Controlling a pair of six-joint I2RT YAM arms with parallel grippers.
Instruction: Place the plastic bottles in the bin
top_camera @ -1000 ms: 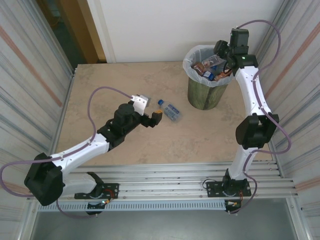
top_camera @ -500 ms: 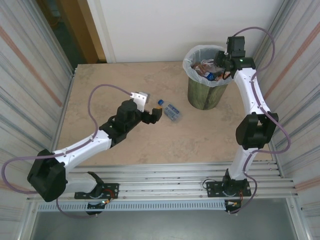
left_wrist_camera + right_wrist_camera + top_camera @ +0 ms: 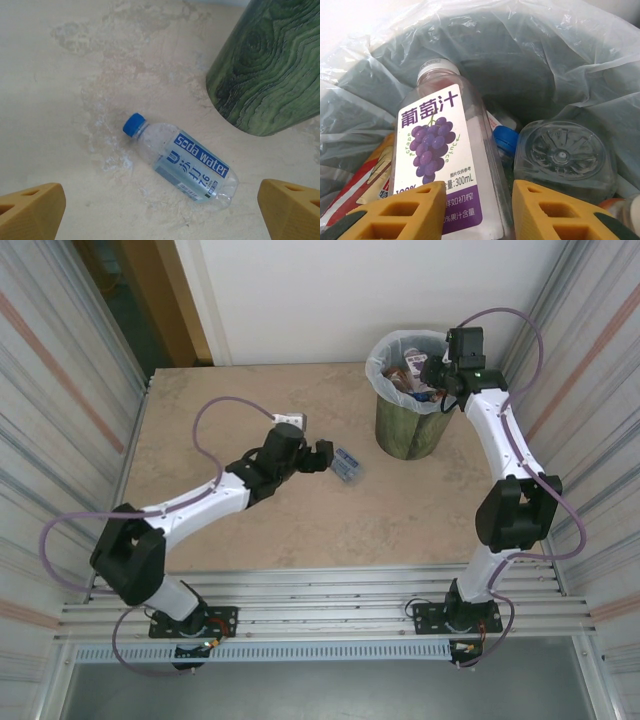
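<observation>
One bottle (image 3: 346, 464) lay on its side on the bench (image 3: 400, 520) near the middle of the overhead frame, left of the bin (image 3: 408, 432). I had the left gripper (image 3: 322, 455) at that bottle's left end, and the right gripper (image 3: 440, 375) over the bin's right rim at the upper right.

From the left wrist, the bottle (image 3: 185, 167) sat centre frame, blue cap toward the upper left and its blue "soda water" label facing up, touching nothing. The left gripper's fingers (image 3: 30, 212) stood wide apart at the bottom corners, and the bin's green wall (image 3: 270, 70) was at the upper right.

From the right wrist, I looked into the white bag (image 3: 560, 65): a grape juice bottle (image 3: 437, 150) at left and a clear bottle (image 3: 565, 155), base toward me, at right. The right gripper's fingers (image 3: 405, 212) were near each other at the bottom edge; I could not tell whether they pinched anything.
</observation>
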